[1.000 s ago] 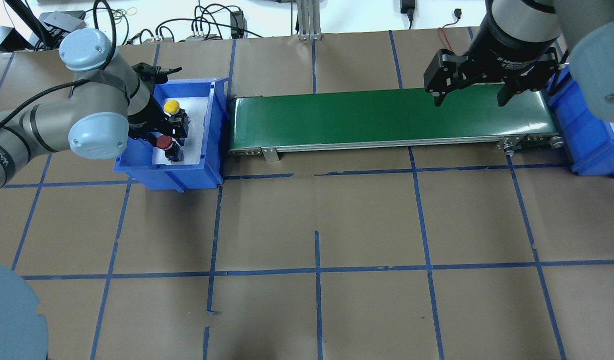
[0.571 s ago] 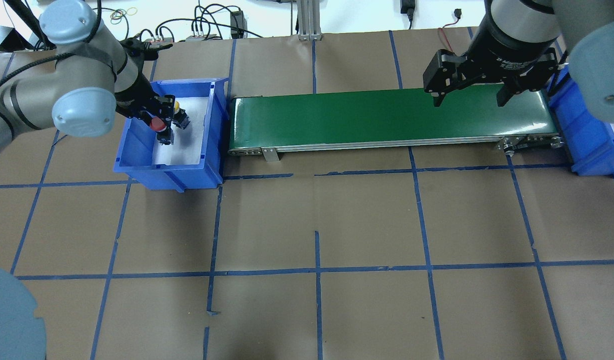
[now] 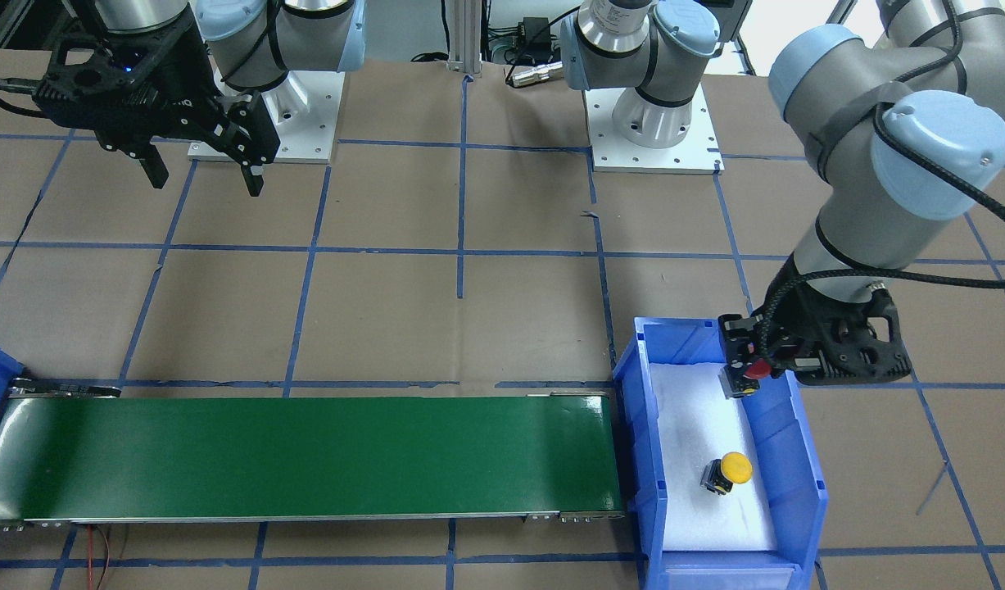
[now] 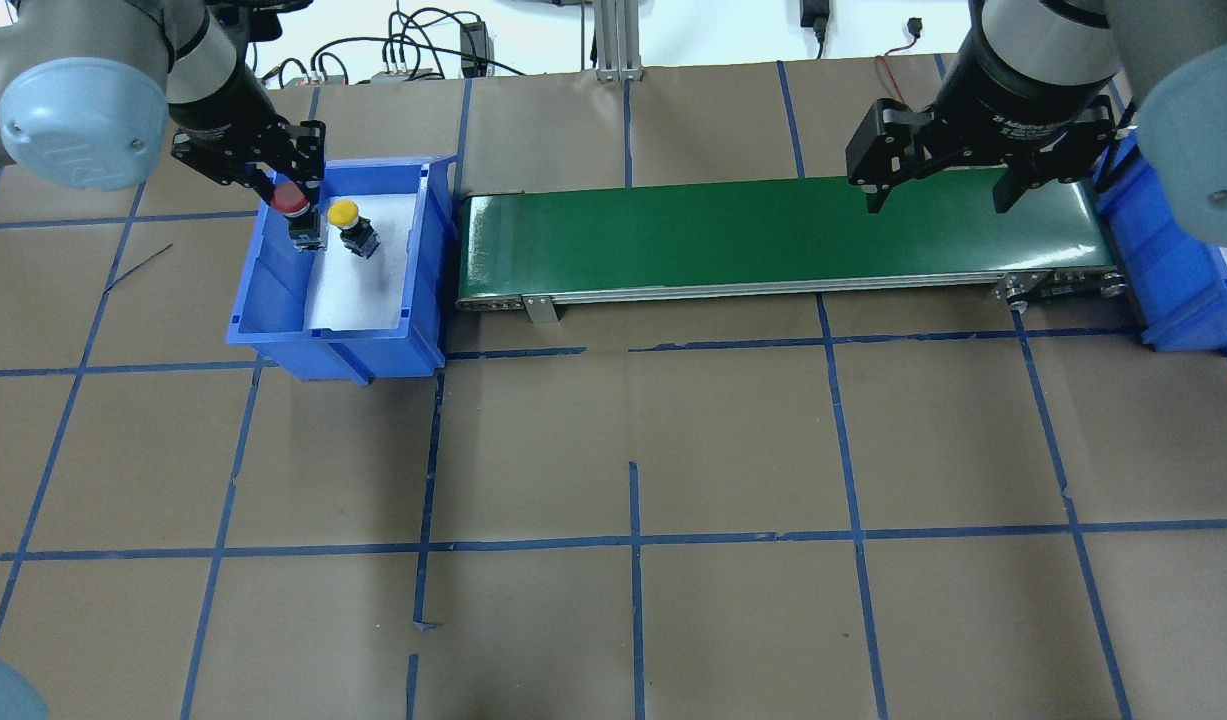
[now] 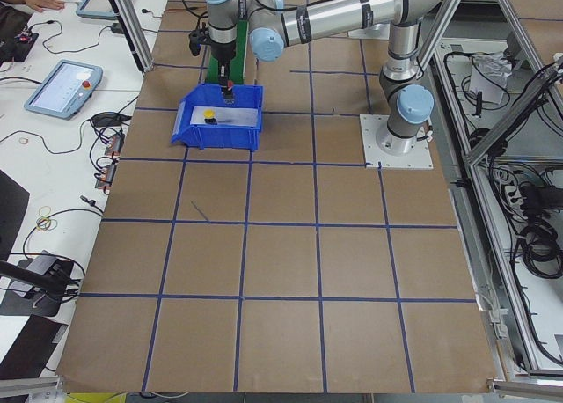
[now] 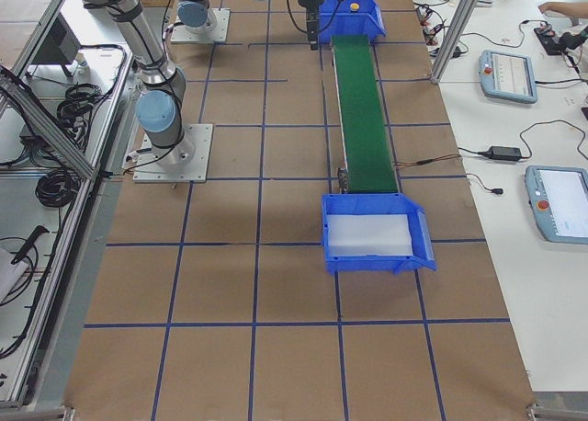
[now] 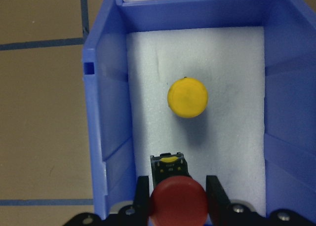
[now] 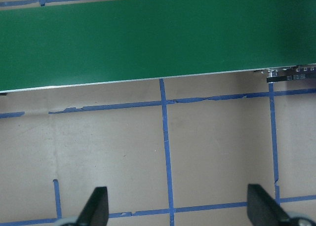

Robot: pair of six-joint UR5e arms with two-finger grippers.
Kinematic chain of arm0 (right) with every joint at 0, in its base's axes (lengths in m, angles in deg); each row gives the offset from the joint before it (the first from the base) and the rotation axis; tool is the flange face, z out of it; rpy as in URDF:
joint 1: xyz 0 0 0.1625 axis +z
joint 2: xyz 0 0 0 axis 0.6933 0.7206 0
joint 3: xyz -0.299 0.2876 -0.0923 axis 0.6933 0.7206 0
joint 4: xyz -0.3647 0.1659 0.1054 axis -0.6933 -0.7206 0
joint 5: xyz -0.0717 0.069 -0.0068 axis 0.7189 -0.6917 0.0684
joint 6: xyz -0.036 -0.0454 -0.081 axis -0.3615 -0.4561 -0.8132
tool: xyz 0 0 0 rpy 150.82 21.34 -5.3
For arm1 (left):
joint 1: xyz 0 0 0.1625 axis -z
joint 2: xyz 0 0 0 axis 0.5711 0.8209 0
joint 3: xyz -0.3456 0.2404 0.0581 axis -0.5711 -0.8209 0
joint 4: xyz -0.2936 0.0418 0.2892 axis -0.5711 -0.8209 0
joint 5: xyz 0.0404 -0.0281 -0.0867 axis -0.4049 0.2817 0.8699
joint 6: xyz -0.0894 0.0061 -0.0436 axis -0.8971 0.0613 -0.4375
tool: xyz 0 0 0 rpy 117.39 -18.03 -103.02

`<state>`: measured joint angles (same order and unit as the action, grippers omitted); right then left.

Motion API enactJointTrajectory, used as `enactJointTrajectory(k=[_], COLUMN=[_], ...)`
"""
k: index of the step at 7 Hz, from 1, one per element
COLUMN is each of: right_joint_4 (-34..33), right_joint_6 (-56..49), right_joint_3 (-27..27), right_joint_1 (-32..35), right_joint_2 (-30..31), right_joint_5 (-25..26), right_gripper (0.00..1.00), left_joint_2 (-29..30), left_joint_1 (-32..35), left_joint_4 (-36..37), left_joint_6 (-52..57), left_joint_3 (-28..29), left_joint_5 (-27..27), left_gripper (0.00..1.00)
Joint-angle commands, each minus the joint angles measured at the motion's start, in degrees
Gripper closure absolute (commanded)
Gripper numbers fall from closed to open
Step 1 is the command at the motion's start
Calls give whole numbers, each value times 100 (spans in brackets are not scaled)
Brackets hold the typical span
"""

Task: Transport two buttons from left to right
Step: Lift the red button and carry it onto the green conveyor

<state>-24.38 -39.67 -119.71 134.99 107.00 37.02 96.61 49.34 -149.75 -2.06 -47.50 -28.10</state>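
My left gripper (image 4: 291, 205) is shut on the red button (image 4: 291, 199) and holds it lifted above the left blue bin (image 4: 273, 290); it also shows in the front view (image 3: 756, 368) and the left wrist view (image 7: 178, 205). The yellow button (image 4: 345, 214) lies on the bin's white foam; it also shows in the front view (image 3: 733, 468) and the left wrist view (image 7: 187, 97). My right gripper (image 4: 933, 195) is open and empty, hovering over the table in front of the green conveyor belt (image 4: 773, 235).
A second blue bin (image 4: 1173, 270) stands at the belt's right end; the exterior right view shows its white foam (image 6: 372, 235) bare. The belt (image 3: 305, 459) runs between the two bins. Brown paper with blue tape lines covers the table.
My left gripper has risen out of the bin with the red button and moved toward the bin's far left corner. The yellow button stays on the foam. The right arm has not moved.
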Motion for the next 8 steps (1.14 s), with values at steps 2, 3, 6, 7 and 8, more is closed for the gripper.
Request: enactJointTrajectory(k=[2,3,6,7,8], right_joint_4=[3,3,3,3,3], right_joint_6=[-3,-12,-3,-3,-3], right_joint_3=[0,0,0,0,0], right_joint_1=[-22,-22,-13,-4,-4], right_joint_2=[2,-7,-7,-7,2], right_joint_5=[23,14,5,5,5], right_gripper=[0,0,0,0,0], left_joint_2=[221,475,1151,1303,1365], left_joint_1=[872,943,1391,1444,1454], left_joint_4=[26,383,885,1036,1020], left_joint_6=[-1837,-1885,-2439,-2439,-2509], left_joint_3=[260,278,296,357,549], left_joint_5=[705,743,744,744,744], left_gripper=[100,100,100,100,100])
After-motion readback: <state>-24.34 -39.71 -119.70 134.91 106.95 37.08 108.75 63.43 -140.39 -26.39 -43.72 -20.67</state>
